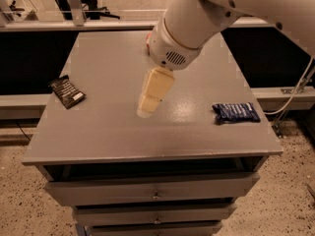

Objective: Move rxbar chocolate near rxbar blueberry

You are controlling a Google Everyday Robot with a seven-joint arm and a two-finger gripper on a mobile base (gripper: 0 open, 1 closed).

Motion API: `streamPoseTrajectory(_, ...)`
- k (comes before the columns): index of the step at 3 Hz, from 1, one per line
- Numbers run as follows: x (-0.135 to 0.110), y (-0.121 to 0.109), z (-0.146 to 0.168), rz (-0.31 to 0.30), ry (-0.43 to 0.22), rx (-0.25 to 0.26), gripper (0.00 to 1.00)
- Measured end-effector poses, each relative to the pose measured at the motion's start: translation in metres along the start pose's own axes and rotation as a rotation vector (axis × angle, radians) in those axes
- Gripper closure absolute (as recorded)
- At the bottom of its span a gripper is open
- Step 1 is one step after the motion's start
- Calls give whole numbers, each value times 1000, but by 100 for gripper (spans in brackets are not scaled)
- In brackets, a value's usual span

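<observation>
The rxbar chocolate, a flat bar in a black wrapper with white print, lies at the left edge of the grey tabletop. The rxbar blueberry, in a dark blue crinkled wrapper, lies near the right edge. My gripper hangs from the white arm over the middle of the table, between the two bars and touching neither. It holds nothing that I can see.
A red apple at the back of the table is mostly hidden behind the arm. The table is a cabinet with drawers below its front edge. A cable hangs at the right.
</observation>
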State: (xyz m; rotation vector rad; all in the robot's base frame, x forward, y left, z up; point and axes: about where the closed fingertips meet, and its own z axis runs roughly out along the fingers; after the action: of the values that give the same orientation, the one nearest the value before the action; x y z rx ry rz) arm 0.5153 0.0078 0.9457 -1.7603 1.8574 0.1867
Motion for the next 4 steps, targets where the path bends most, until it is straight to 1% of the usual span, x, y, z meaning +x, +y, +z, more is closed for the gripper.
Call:
streamPoseTrajectory(1, -13, -5, 21, 20, -53, 10, 0)
streamPoseTrajectory(2, -66, -22, 91, 77, -219, -5, 0)
streamPoseTrajectory(3, -106, -32, 136, 119, -315, -37, 0)
streamPoseTrajectory(4, -139, -39, 166, 142, -375, -59, 0)
